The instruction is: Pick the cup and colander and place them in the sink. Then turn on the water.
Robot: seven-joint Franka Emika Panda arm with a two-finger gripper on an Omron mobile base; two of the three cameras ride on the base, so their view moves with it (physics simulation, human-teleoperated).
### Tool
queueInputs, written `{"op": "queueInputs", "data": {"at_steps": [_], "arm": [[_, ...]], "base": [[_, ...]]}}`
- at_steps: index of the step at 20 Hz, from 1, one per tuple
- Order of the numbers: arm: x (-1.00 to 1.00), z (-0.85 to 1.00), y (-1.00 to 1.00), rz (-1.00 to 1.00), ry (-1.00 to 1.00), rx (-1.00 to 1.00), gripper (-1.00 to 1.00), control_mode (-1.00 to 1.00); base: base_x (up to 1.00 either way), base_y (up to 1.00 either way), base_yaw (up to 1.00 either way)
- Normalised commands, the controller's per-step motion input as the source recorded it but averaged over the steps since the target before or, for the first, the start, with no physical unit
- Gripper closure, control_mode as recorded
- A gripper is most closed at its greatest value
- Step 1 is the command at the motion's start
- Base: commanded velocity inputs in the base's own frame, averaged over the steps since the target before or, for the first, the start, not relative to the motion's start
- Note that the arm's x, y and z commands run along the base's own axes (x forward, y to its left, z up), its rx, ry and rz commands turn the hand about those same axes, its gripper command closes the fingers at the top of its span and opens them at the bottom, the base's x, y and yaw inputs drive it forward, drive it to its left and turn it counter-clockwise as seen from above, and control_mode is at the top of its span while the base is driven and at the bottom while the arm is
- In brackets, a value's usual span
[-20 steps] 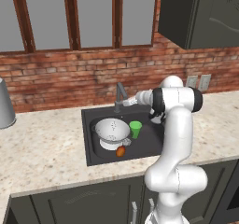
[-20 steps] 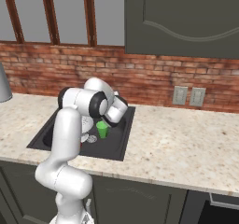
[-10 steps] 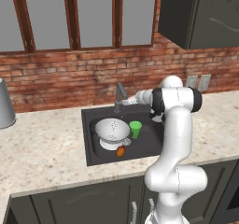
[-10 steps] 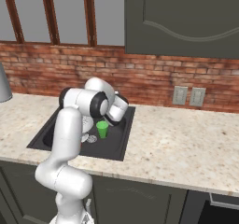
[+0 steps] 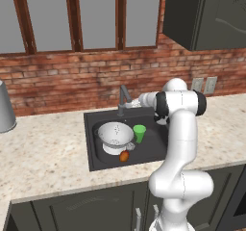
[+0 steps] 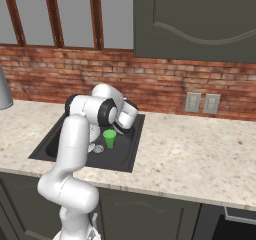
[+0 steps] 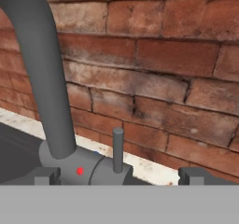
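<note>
We see the cup (image 5: 140, 133) and the colander (image 5: 115, 134) in the sink (image 5: 93, 124). Our gripper (image 7: 119, 175) is spread wide, with the faucet (image 7: 70, 160) lever between its tips.

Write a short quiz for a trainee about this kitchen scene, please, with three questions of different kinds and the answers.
1. True or false: the cup stands upright inside the sink.
2. What lies beside the cup in the sink? A) colander B) kettle C) plate
3. Fill in: in the hand view, the thin upright part on the faucet base is its ____.

Key
1. True.
2. A, the colander; a small orange thing lies in front of it.
3. Lever; the gripper faces it with open jaws, and no water runs yet.
</note>
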Motion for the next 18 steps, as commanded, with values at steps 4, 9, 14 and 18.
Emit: {"op": "queueInputs", "data": {"at_steps": [4, 9, 14, 18], "arm": [[0.08, -0.08, 0.0, 0.02, 0.0, 0.01, -1.0, -1.0], [0.11, -0.07, 0.0, 0.01, 0.0, 0.01, -1.0, -1.0], [0.09, -0.04, 0.0, 0.0, 0.0, 0.01, -1.0, -1.0], [0.01, -0.04, 0.0, 0.0, 0.0, 0.0, -1.0, -1.0]], "base": [[0.0, 0.0, 0.0], [0.0, 0.0, 0.0], [0.0, 0.0, 0.0], [0.0, 0.0, 0.0]]}}
